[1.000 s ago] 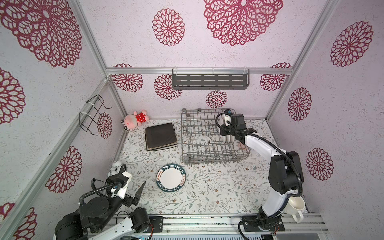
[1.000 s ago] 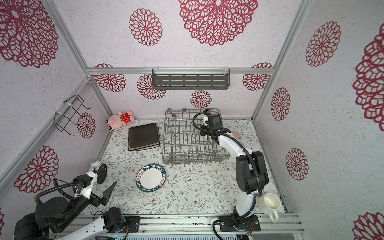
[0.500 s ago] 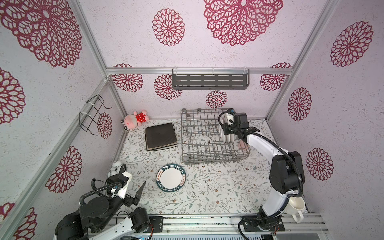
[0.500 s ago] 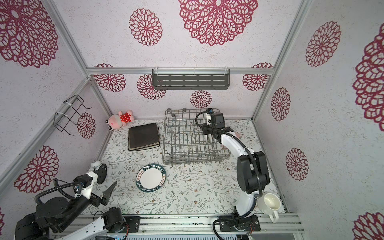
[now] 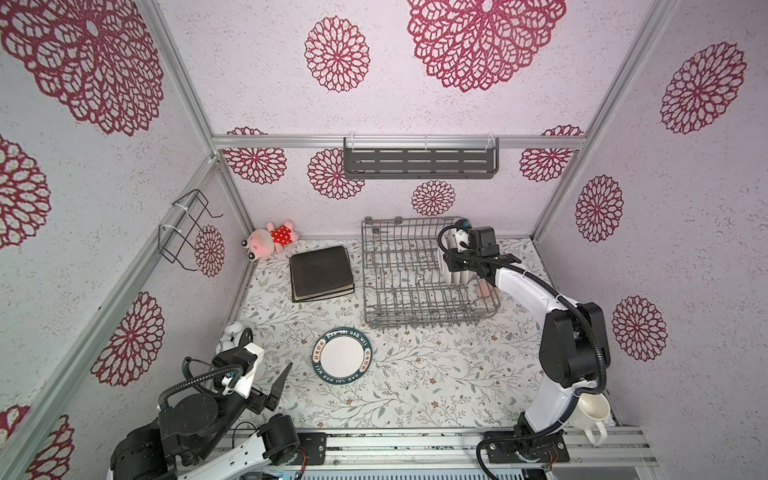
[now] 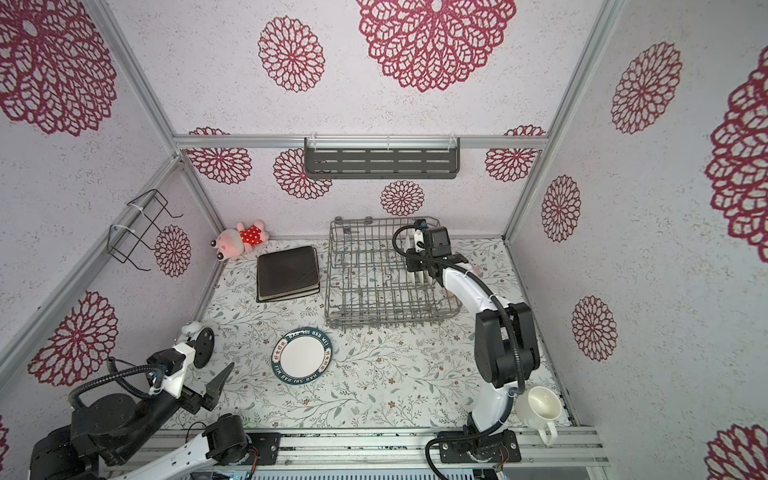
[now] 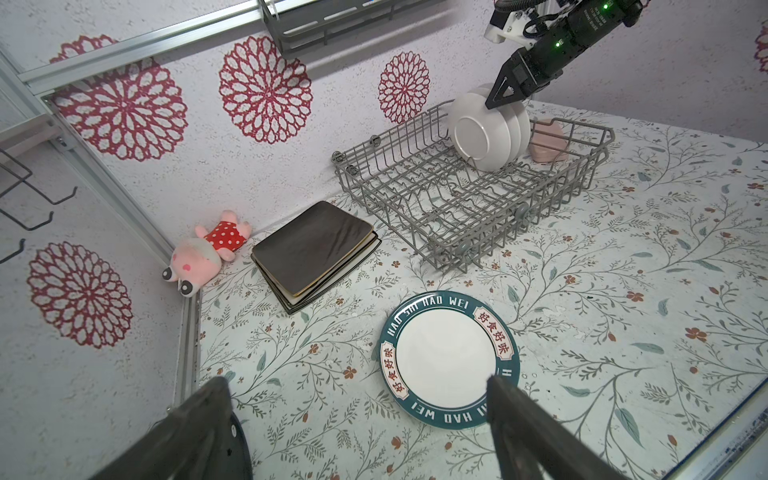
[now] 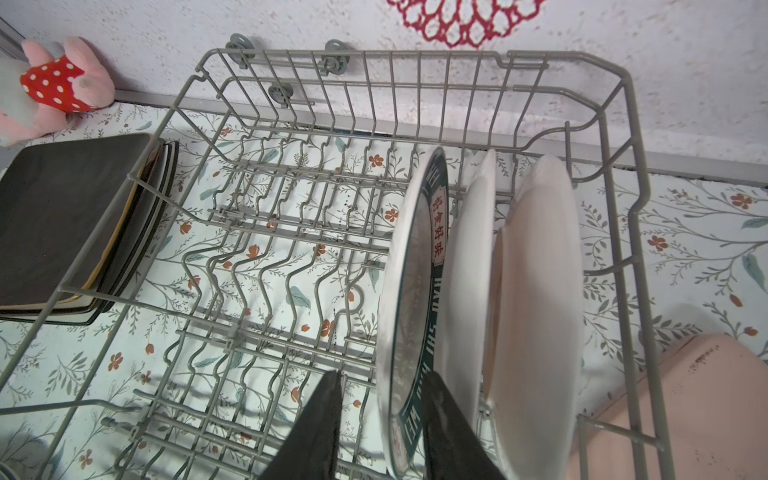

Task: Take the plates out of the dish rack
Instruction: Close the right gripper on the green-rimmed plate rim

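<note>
Right wrist view, right claw [image 8: 382,376] parted astride plate [image 8: 409,270] in dish rack [image 8: 415,54], left claw [image 7: 355,380] spread

Lab mock-kitchen booth — aluminium frame [image 5: 291,142], papered panels [image 5: 257,70], robot arms [image 5: 528,289] on rail [image 5: 415,446].

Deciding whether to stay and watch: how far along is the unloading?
Done: the square plates lie stacked beside the rack, and one round plate lies on the table. In hand: the right gripper, open, straddles the first of three plates standing in the rack. To do: those three. The left gripper is open and empty.
</note>
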Controlling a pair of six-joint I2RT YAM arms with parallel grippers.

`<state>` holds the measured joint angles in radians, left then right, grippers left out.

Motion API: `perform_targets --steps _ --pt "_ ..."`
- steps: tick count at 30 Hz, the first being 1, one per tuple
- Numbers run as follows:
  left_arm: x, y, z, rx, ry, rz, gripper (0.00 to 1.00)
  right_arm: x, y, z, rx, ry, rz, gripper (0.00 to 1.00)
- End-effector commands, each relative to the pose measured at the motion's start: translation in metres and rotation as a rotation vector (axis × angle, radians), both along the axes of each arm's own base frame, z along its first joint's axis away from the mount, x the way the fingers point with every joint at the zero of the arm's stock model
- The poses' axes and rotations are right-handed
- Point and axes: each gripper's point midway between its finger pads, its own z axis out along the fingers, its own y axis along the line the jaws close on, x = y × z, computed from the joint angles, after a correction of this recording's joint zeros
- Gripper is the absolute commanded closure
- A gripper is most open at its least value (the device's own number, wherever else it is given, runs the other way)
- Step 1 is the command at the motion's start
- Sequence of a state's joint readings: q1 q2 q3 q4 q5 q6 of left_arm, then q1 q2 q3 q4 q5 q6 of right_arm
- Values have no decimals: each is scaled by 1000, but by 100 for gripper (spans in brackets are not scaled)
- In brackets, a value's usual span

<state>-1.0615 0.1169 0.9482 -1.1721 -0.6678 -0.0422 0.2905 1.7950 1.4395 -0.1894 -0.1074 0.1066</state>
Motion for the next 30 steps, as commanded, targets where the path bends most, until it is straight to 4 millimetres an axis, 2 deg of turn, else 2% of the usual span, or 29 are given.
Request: perform_targets --steps 1,23,30 --pt "0 0 2 -29 -15 -4 3 5 -1 18 26 -29 -12 64" --pt "0 3 3 -32 -17 8 3 11 4 -5 7 16 4 69" --pt "0 4 3 -30 -16 11 3 14 4 -8 6 19 6 77"
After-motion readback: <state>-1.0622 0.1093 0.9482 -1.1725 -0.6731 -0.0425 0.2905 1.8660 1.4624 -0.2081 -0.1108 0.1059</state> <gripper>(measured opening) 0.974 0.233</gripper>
